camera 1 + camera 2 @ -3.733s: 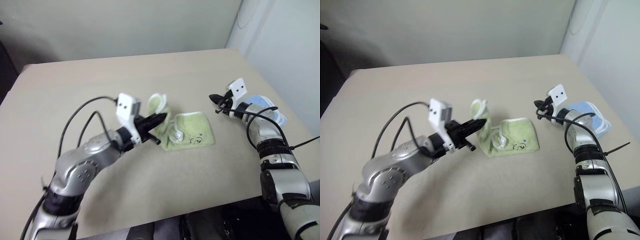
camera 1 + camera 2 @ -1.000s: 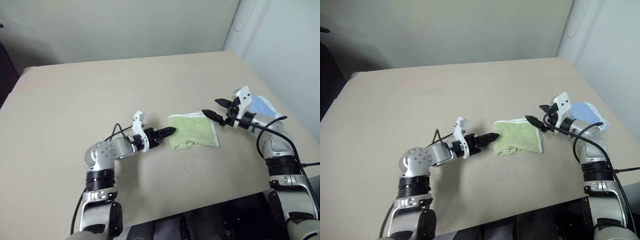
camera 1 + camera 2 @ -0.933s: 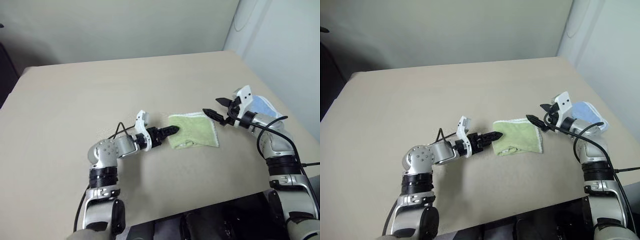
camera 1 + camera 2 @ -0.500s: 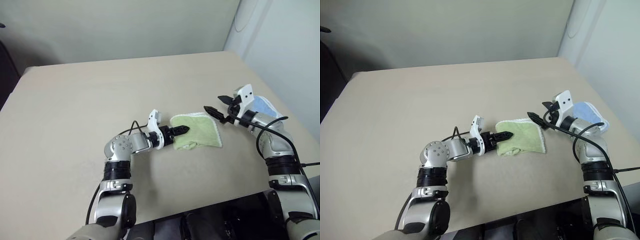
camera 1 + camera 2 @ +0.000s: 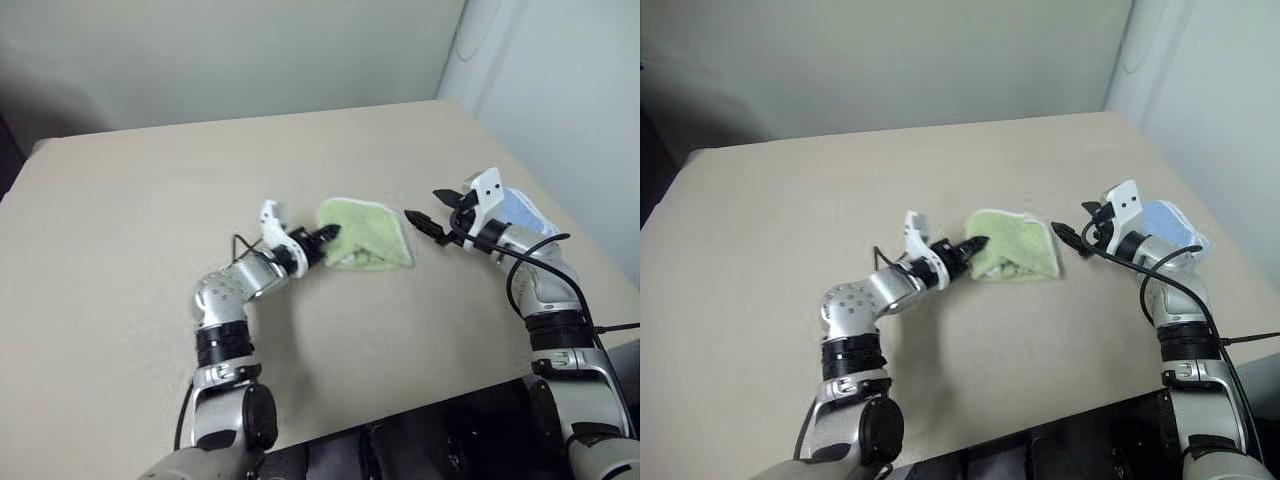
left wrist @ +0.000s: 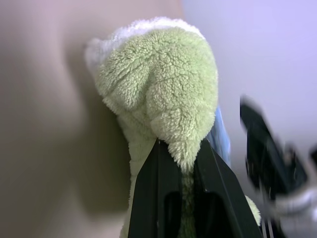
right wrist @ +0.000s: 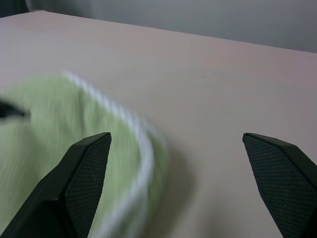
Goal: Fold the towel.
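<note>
The left fingers [image 6: 181,161] pinch a fold of the green towel [image 5: 365,232], while the right fingers [image 5: 430,212] stand wide just beside its far edge.

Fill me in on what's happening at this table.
The robot is dragging a light-green towel on the tan table. Its left gripper is shut on a bunched fold at the towel's left edge, lifting it. The right gripper hovers open beside the towel's right edge, holding nothing. A light blue cloth lies behind the right arm.
</note>
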Robot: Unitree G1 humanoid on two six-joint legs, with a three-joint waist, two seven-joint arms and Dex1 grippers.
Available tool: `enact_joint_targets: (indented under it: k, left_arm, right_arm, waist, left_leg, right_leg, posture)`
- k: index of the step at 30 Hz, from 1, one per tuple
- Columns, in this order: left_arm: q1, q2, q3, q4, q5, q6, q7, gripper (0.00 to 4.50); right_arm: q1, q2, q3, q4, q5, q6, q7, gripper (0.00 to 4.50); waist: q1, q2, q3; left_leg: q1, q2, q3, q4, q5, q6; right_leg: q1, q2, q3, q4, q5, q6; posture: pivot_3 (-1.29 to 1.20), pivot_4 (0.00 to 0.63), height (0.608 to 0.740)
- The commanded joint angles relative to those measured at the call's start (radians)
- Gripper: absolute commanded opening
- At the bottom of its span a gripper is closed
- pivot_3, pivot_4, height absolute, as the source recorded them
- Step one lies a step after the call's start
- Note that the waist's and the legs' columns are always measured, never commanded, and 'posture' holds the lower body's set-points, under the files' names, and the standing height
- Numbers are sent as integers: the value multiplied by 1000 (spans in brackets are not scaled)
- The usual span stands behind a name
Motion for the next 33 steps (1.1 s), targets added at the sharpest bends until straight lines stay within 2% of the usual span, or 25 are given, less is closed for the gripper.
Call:
enact_joint_targets:
  k: [1, 4, 8, 10, 13, 19, 22, 25, 28, 32, 33]
  left_arm:
    - [-31, 125, 162, -64, -56, -103, 69, 40]
    - [-5, 263, 255, -77, -67, -152, 93, 40]
    - [103, 501, 403, -3, -29, -235, 64, 40]
    - [166, 564, 465, 45, -39, -250, 59, 40]
    - [259, 584, 548, 91, -79, -235, 85, 40]
    - [367, 486, 583, -4, -165, -203, 166, 40]
    - [384, 439, 603, -51, -236, -215, 204, 831]
    - [407, 414, 607, -91, -300, -220, 230, 1898]
    - [466, 412, 600, -131, -353, -209, 233, 3068]
    - [609, 440, 588, -167, -397, -173, 181, 4444]
    - [655, 449, 582, -176, -398, -164, 156, 4444]
  right_arm:
    - [-22, -4, -20, -10, -2, -24, -8, 4500]
    - [-24, -4, -19, -1, -4, -28, -5, 4500]
    - [-38, 3, -13, 27, -9, -40, 4, 4500]
    - [-50, 8, -9, 47, -12, -48, 8, 4500]
    - [-69, 19, 3, 81, -19, -65, 19, 4500]
    - [-94, 36, 15, 122, -31, -91, 31, 4500]
    - [-98, 38, 16, 131, -34, -97, 36, 4500]
    - [-100, 38, 17, 142, -37, -104, 39, 4500]
    - [-101, 39, 17, 147, -38, -108, 41, 4500]
    - [-102, 41, 16, 148, -37, -110, 40, 4500]
    - [-101, 41, 16, 149, -37, -111, 41, 4500]
  waist:
    - [-11, 0, 0]
    - [-20, 0, 0]
    - [-24, 0, 0]
    - [-24, 0, 0]
    - [-18, 0, 0]
    - [5, -4, 1]
    - [6, -7, 1]
    - [1, -7, 1]
    - [-4, -7, 1]
    - [-18, -7, 1]
    - [-21, -7, 0]
  left_leg:
    - [0, 0, 0, 0, 0, 0]
    - [0, 1, 0, -3, 1, -2]
    - [-1, 1, 0, -4, 1, -2]
    - [-2, 0, 0, -5, 1, -2]
    - [-2, 0, 0, -5, 1, -2]
    - [-1, 0, -4, -2, -3, 5]
    - [-1, 0, -4, -2, -1, 4]
    - [-1, 1, -4, -2, 1, 1]
    - [-1, 1, -3, -3, 5, -7]
    - [-1, 1, -2, -6, 5, -8]
    - [-1, 2, -1, -8, 6, -8]
  right_leg:
    - [-1, 0, 0, 0, 0, -1]
    - [-4, 2, 1, 1, 1, -2]
    - [-6, 2, 2, 0, 1, -2]
    - [-7, 1, 3, -1, 1, -2]
    - [-7, 0, 4, -1, 0, -3]
    - [-6, 0, 0, 1, 1, -6]
    - [-5, 0, -1, 2, 3, -9]
    - [-5, 1, -1, 3, 3, -10]
    - [-6, 1, -1, 3, 3, -10]
    - [-8, 1, 0, 3, 2, -11]
    - [-8, 1, 0, 3, 2, -11]
  posture:
    - [0, 150, 740]
    - [0, 150, 740]
    - [0, 150, 740]
    - [0, 150, 740]
    - [0, 150, 740]
    - [0, 150, 740]
    - [0, 150, 740]
    - [0, 150, 740]
    - [0, 150, 740]
    - [0, 150, 740]
    - [0, 150, 740]
